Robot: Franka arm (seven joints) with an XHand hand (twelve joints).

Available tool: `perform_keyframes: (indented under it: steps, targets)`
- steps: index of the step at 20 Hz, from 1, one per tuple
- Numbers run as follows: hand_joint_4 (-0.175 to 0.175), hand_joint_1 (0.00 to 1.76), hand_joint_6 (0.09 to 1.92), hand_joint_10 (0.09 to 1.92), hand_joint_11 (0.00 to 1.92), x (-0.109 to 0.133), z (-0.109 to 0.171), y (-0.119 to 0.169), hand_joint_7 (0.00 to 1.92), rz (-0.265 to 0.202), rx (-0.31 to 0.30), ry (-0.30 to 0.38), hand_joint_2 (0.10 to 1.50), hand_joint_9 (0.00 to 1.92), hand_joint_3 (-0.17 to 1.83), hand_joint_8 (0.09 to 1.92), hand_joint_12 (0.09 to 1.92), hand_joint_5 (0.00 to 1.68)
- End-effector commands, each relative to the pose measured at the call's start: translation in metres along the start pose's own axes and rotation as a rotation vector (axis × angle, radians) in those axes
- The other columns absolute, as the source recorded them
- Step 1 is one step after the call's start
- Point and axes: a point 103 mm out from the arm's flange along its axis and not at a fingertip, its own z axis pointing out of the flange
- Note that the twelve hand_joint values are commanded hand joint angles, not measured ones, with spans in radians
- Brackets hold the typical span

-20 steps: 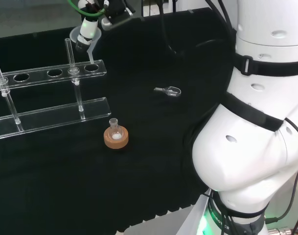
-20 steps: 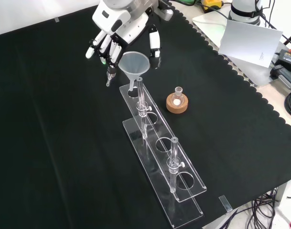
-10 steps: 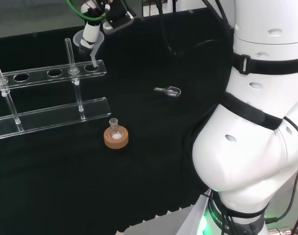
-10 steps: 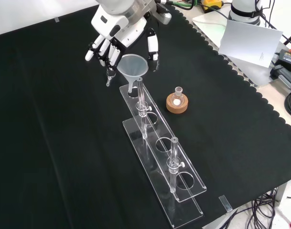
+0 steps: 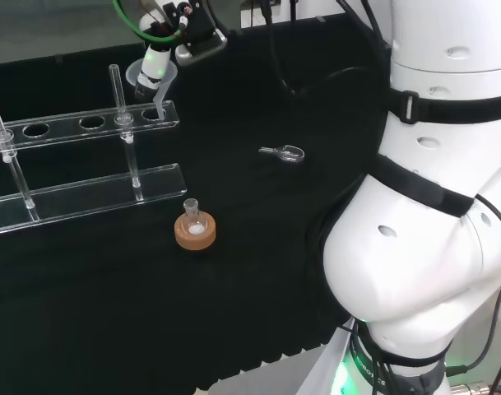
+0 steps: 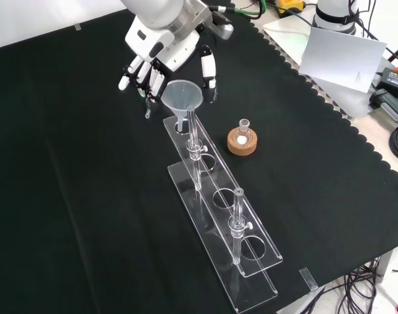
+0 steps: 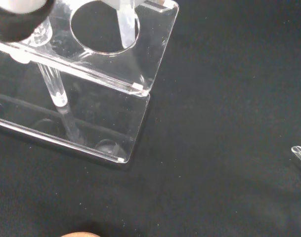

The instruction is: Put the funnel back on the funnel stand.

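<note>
The clear funnel [image 6: 181, 97] stands upright at the end of the clear acrylic funnel stand [image 6: 219, 196], its stem down through the end hole. In the head view the funnel [image 5: 150, 78] sits over the right end of the stand [image 5: 85, 123]. The wrist view shows the stem [image 7: 126, 24] passing through that hole of the stand [image 7: 91, 59]. My hand [image 6: 165, 42] hangs just beyond the funnel. Its fingers [image 6: 138, 73] and thumb are fairly straight, spread to either side of the rim with a small gap. In the head view a finger of the hand [image 5: 158, 59] overlaps the rim.
A small flask on a cork ring [image 6: 242, 139] stands beside the stand, nearer in the head view [image 5: 194, 230]. A clear scoop [image 5: 283, 152] lies on the cloth to the right. Two upright rods [image 6: 236, 222] rise from the stand. Paper [image 6: 342, 55] lies off the cloth.
The funnel has sunk lower into the stand's end hole. The hand has come down with it, its fingers as far open as before.
</note>
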Motion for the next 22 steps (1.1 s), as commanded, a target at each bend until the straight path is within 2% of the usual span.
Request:
perform_keyframes:
  steps: [1, 12, 16, 22]
  targets:
    - [-0.084, 0.74, 0.09, 0.80, 0.00, 0.003, 0.006, 0.009, 0.88, -0.008, 0.008, 0.005, 0.81, 0.30, 0.11, 0.60, 0.09, 0.60]
    - [-0.082, 0.73, 0.09, 0.79, 0.00, -0.004, 0.015, 0.018, 0.88, -0.022, 0.023, 0.002, 0.81, 0.30, 0.11, 0.60, 0.09, 0.60]
    - [-0.064, 0.70, 0.09, 0.78, 0.00, -0.006, 0.017, 0.020, 0.78, -0.026, 0.024, 0.003, 0.81, 0.26, 0.11, 0.56, 0.09, 0.51]
    - [-0.061, 0.68, 0.09, 0.77, 0.00, -0.001, 0.024, 0.018, 0.77, -0.035, 0.034, -0.008, 0.80, 0.24, 0.12, 0.54, 0.09, 0.48]
